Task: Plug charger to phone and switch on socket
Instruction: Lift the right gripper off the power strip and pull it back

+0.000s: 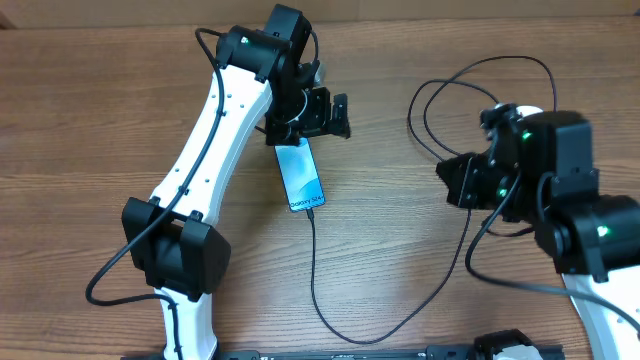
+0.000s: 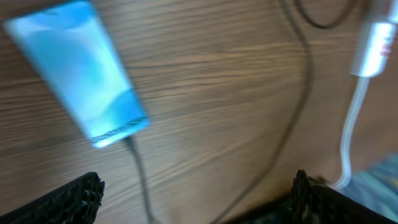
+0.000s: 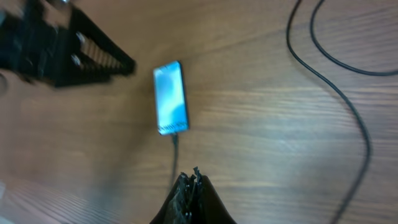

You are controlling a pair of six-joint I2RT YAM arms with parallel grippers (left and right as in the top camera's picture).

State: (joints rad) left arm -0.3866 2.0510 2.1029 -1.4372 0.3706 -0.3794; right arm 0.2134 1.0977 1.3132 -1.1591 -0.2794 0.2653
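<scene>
charger (image 1: 314, 270): black cable. It leaves the phone's near end, runs toward the near edge, bends right, then climbs toward the right arm. Its tip sits in the phone's near end in all three views.
right claw (image 3: 189, 183): the fingers are pressed together with nothing visible between them. Only the right wrist view shows this. The overhead view shows just the arm's black housing.
phone and right claw: well apart. In the overhead view the phone lies to the claw's left. In the right wrist view it lies beyond the tips, and the cable runs back to pass just left of them.
phone (image 1: 300, 175): flat on the wooden table (image 1: 120, 100), left of middle, between the arms, screen lit blue.
left claw (image 2: 198, 182): the fingers are spread wide and hold nothing. The left wrist view shows both tips, while the overhead view hides the gap.
phone and left claw: in the overhead view the phone's far end lies right at the claw's near side, and I cannot tell whether they touch. In the left wrist view the phone sits left of the open gap, not between the fingers.
cable loops: far right, seen in the overhead and right wrist views.
socket (image 2: 373, 43): clear only in the left wrist view, and blurred there. It is a white body with red marks, with a white cord (image 2: 349, 130) trailing from it. The switch position cannot be told.
</scene>
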